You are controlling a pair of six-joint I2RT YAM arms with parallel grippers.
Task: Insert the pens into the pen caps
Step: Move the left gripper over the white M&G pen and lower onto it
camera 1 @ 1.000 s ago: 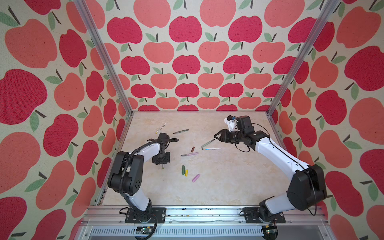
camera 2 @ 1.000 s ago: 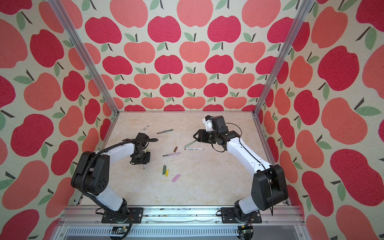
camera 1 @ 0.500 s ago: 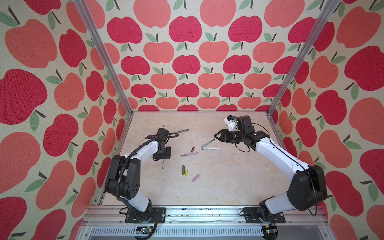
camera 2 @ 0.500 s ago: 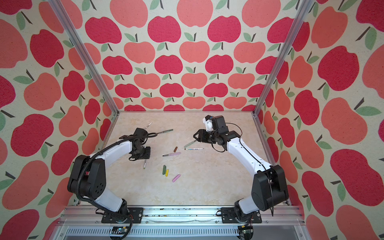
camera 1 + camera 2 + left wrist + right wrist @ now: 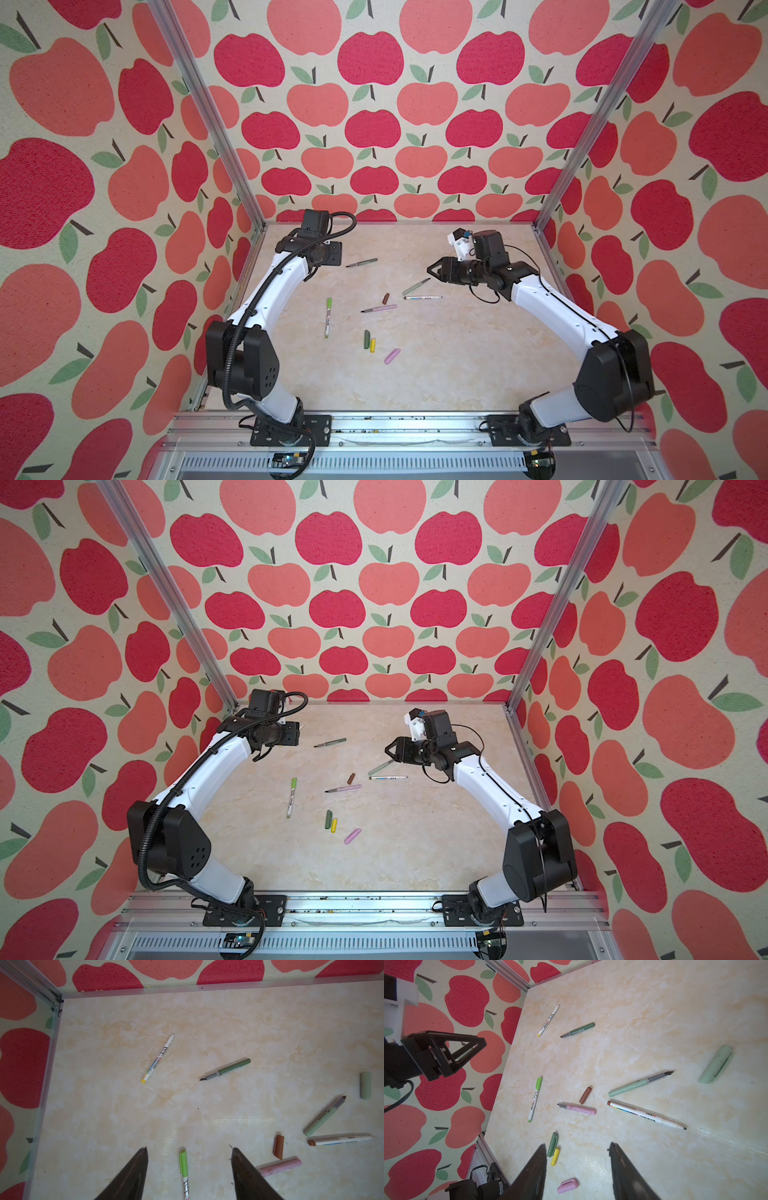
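One lime-capped pen [image 5: 328, 317] lies done toward the desk's [image 5: 457, 374] left edge, w/ five bare pens [image 5: 380, 308] & five loose caps [image 5: 392, 356] left to pair, and we see left pincer [image 5: 189, 1148] & right pincer [image 5: 576, 1144] both released, empty.

Left claw [image 5: 189, 1148] aloft, jaws apart, empty; right claw [image 5: 577, 1144] aloft, jaws apart, empty.

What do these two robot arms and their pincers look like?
Both are alike: white shells between chunky black joints, each bolted to a black plate on an aluminium rail. The left arm carries a ribbed black hose; the right arm has thin black cables and a white block by its wrist. The left gripper and right gripper are black, with pointed fingers built as open triangular frames.
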